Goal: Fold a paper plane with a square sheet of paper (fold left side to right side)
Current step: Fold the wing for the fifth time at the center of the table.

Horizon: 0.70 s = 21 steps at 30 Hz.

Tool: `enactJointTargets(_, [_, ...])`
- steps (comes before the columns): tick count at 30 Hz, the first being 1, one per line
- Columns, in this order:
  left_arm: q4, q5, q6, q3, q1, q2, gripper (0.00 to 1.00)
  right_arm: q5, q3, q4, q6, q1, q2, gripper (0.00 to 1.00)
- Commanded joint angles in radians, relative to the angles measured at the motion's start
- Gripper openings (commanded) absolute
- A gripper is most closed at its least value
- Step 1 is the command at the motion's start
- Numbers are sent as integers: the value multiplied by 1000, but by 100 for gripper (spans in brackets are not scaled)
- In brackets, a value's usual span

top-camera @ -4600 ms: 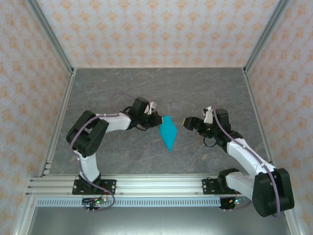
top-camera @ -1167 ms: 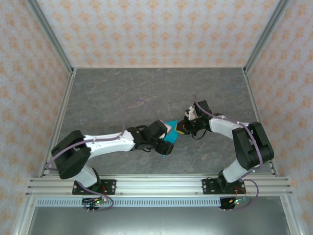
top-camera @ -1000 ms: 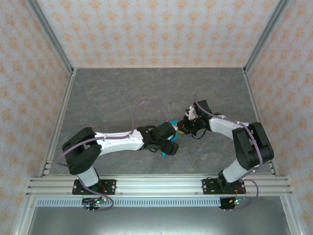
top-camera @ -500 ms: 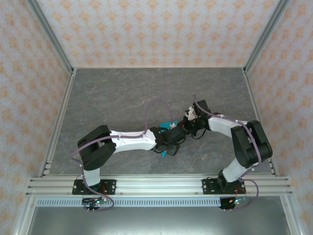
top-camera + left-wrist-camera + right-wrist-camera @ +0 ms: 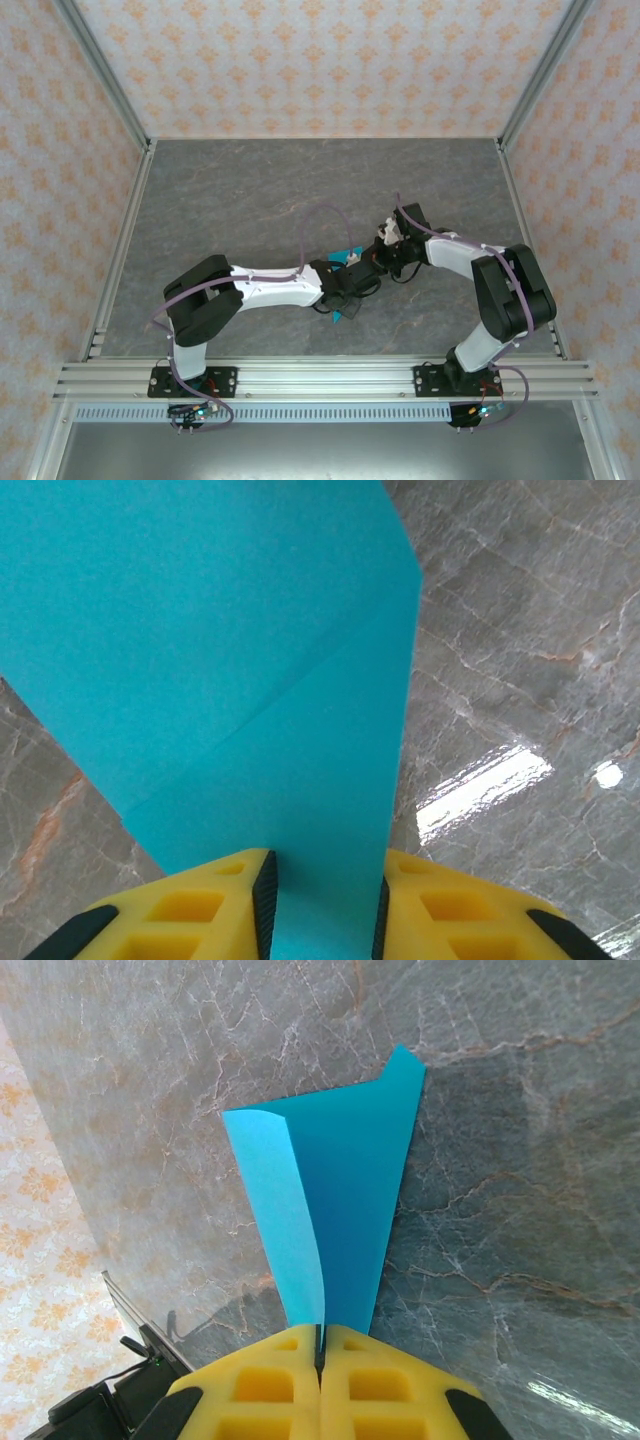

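1. Thin cyan-blue paper sheet [image 5: 340,1190]: folded into a narrow kite with crisp edges and one curling flap, at mid-table.
2. Right gripper [image 5: 320,1332]: yellow fingers clamped on the paper's narrow end.
3. Left gripper [image 5: 322,880]: jaws apart, paper between them.
4. Glossy grey veined tabletop [image 5: 230,190]: bare out to the patterned walls [image 5: 320,60].

The paper [image 5: 340,1190] is bright cyan-blue, folded into a narrow wedge, with a paler flap curling up along one side and a diagonal crease across its wider part. Its tapered end is pinched in my right gripper [image 5: 320,1345]. Another stretch lies flat-on in the gap of my left gripper [image 5: 322,910].
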Motion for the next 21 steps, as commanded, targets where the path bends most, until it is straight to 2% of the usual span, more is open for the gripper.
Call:
enactJointTargets(1, [-34, -41, 4, 24, -4, 12, 27, 15, 29, -33, -19, 7, 17, 0])
enactJointTargets(7, [-28, -42, 2, 24, -3, 2, 14, 15, 38, -49, -36, 7, 13, 1])
enactJointTargets(12, [-19, -26, 6, 23, -3, -11, 8, 57, 52, -73, -47, 5, -8, 7])
enactJointTargets(14, [-15, -9, 6, 27, 1, -16, 7, 95, 69, -99, -59, 4, -34, 14])
enactJointTargets(21, [73, 130, -29, -23, 57, -42, 6, 291, 49, -142, -55, -51, -241, 47])
